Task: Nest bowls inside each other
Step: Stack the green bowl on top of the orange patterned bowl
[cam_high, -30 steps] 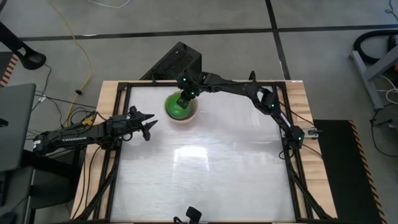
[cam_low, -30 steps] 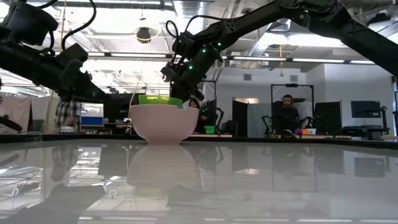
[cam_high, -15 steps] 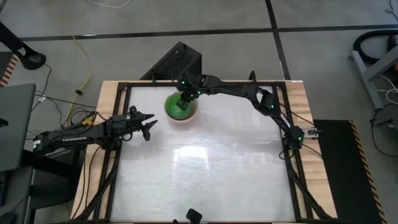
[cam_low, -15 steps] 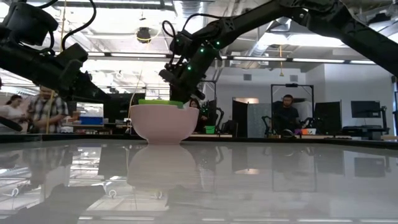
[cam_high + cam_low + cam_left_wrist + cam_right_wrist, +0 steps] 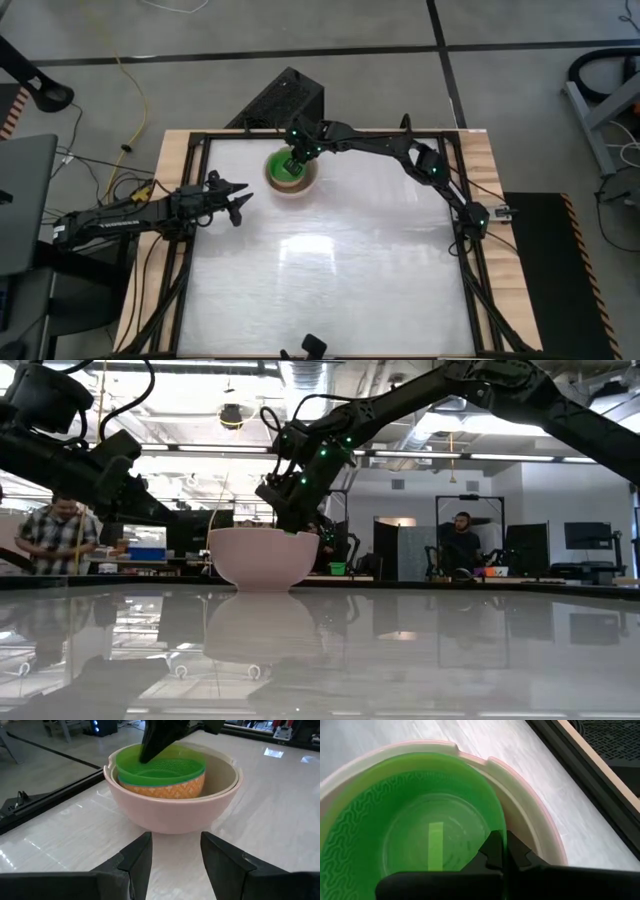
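Observation:
A pale pink bowl [image 5: 312, 182] [image 5: 263, 558] stands on its base at the table's far middle. Inside it sits the bright green bowl [image 5: 284, 172] [image 5: 160, 766] [image 5: 410, 830]. Below the green rim the left wrist view shows an orange-tan patterned wall [image 5: 167, 787]. My right gripper [image 5: 296, 162] [image 5: 290, 518] [image 5: 504, 851] reaches in from the far right and is shut on the green bowl. My left gripper [image 5: 238, 200] [image 5: 175, 862] waits open at the table's left, pointing at the bowls, with nothing between its fingers. My right gripper pinches the green bowl's rim [image 5: 503, 827] on its far-right side, one finger inside the bowl and one outside. The fingers slant down from the far right. The green bowl sits down inside the pink bowl, its rim about level with the pink rim [image 5: 225, 762].
A black box [image 5: 285, 100] stands just beyond the table's far edge. Black frame rails [image 5: 190, 270] run along the table's sides. People [image 5: 60, 535] stand and sit in the room behind. The white tabletop [image 5: 330, 270] stretches toward the near edge.
My right gripper has gone down, staying shut, and has tipped a little. The green bowl, whose rim stood above the pink bowl's rim, has sunk into the pink bowl and no longer shows above it in the low view.

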Controlling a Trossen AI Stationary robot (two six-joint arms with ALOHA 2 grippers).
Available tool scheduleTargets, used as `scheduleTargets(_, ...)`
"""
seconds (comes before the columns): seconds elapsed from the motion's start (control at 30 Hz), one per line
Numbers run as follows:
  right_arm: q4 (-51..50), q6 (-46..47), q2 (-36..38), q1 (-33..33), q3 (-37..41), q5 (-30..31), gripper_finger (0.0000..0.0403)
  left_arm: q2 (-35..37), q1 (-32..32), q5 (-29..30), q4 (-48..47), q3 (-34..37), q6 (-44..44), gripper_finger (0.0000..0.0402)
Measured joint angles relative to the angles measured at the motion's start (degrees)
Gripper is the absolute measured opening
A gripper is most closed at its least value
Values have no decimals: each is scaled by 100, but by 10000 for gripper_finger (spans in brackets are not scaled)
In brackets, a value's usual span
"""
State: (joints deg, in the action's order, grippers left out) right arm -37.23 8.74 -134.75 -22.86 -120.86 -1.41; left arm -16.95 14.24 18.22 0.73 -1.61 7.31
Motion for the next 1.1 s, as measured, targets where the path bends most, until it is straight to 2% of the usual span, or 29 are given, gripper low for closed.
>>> scheduleTargets(0.13, -79, -1, 26, -6, 4, -53, 7, 0, 0, -2, 0, 0, 0, 158)
scheduleTargets(0.4, -347, 420, 185, 1, 24, -644, 7, 0, 0, 0, 0, -2, 0, 158)
scheduleTargets(0.6, -432, 501, 189, 2, 24, -604, 7, 0, 0, -2, 0, -2, 0, 158)
scheduleTargets(0.77, -318, 646, 192, 45, 24, -230, 7, 0, 0, -1, 0, 0, 0, 158)
scheduleTargets(1.1, -407, 971, 196, 34, 24, -247, 8, 0, 0, -1, 0, -2, 0, 158)
